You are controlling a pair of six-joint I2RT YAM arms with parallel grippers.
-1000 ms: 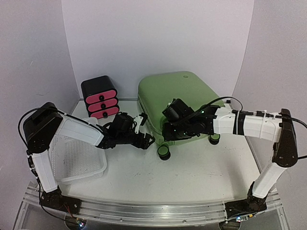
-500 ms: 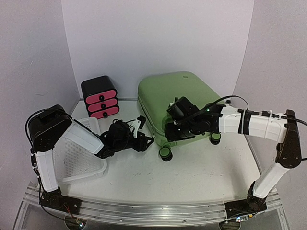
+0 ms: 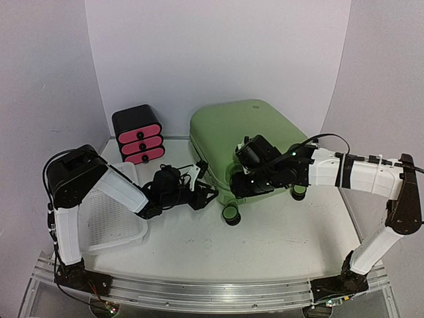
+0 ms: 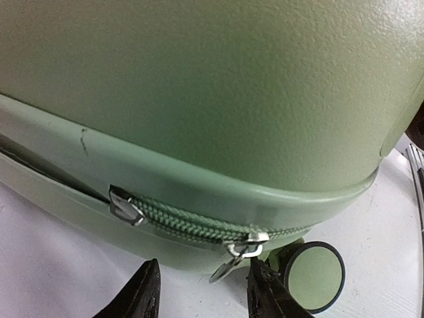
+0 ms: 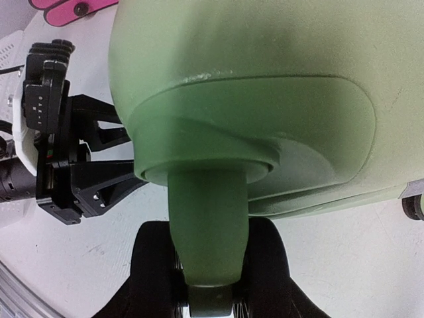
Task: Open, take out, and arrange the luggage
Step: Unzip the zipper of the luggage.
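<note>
Luggage (image 3: 242, 129), a light-green hard-shell suitcase, lies at the far centre of the white surface (image 3: 285, 245). The left hand (image 4: 202, 288) is at its zipper pull (image 4: 240, 253), fingers apart. The right hand (image 3: 245, 188) is at a wheel (image 3: 231, 213) — its grip cannot be told.

White table (image 3: 278, 242) under green luggage (image 3: 225, 132), pink-fronted black drawer box (image 3: 137, 132) and white perforated basket (image 3: 116, 225).

The top external camera looks down from above and behind the arm bases over the whole counter (image 3: 285, 245). Both wrist cameras sit low and very close, facing one wheel (image 4: 315, 275) corner of the light-green suitcase (image 4: 218, 86) from opposite sides.
</note>
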